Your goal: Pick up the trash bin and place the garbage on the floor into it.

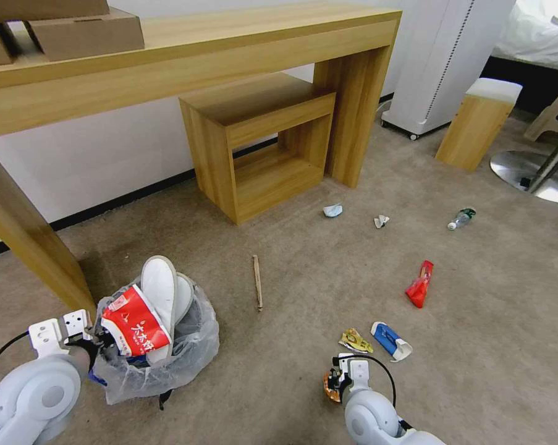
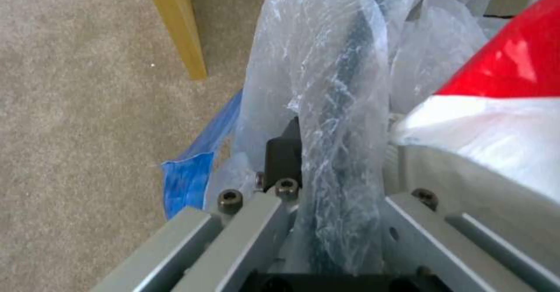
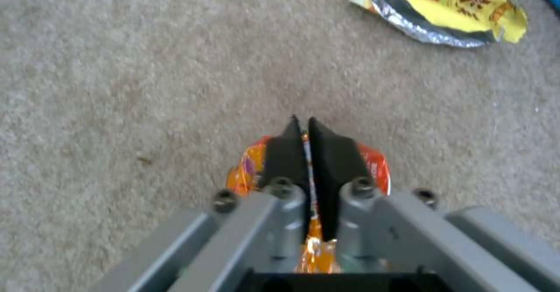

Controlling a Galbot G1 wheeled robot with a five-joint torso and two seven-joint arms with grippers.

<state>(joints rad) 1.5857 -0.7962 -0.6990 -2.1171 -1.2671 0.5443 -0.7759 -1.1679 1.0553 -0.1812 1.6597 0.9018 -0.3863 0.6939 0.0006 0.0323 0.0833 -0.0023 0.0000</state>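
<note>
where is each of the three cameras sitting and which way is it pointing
Head view: on the robot's head, looking forward and down at the floor; both arms show at the bottom.
Left wrist view: on the left arm, looking along the left gripper, jaws shut on the trash bin rim.
Right wrist view: on the right arm, looking down at the floor; right gripper pinches an orange wrapper.
Shared: the yellow wrapper appears in head and right wrist views.

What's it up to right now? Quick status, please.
Left gripper clamps bin rim. Right gripper shut on orange wrapper. Litter remains on carpet.
</note>
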